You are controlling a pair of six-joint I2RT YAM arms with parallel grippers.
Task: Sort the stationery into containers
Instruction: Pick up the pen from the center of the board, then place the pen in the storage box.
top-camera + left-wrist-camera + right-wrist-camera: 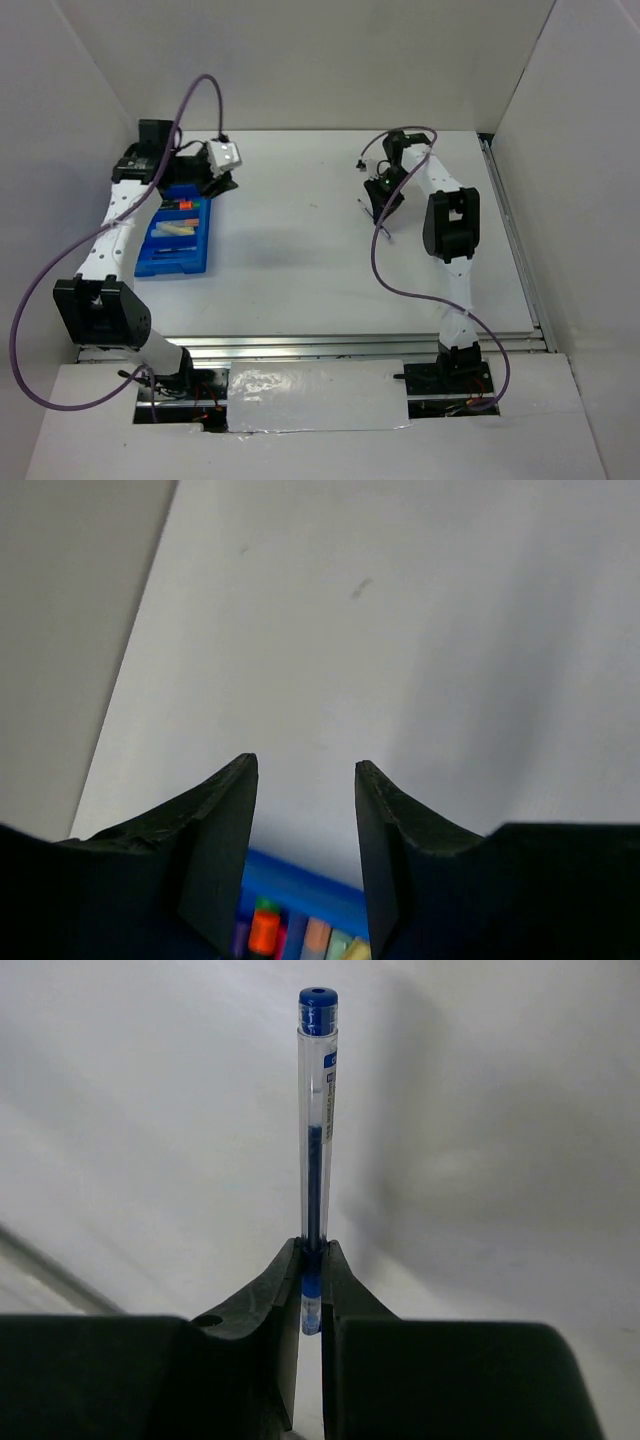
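The bright-blue divided tray (196, 262) lies at the left of the table and holds several markers, among them an orange one (181, 205) and pale ones (172, 230). My left gripper (214, 186) hovers over the tray's far right corner. In the left wrist view it (305, 772) is open and empty, with the tray's rim (310, 888) and the orange marker (264, 930) below it. My right gripper (379, 208) is over the table's middle right. In the right wrist view it (311, 1260) is shut on a clear pen with a blue cap (315, 1130), which sticks out forward above the white table.
White walls enclose the table on the left, back and right. A metal rail (515, 250) runs along the right edge and another along the near edge. Purple cables loop off both arms.
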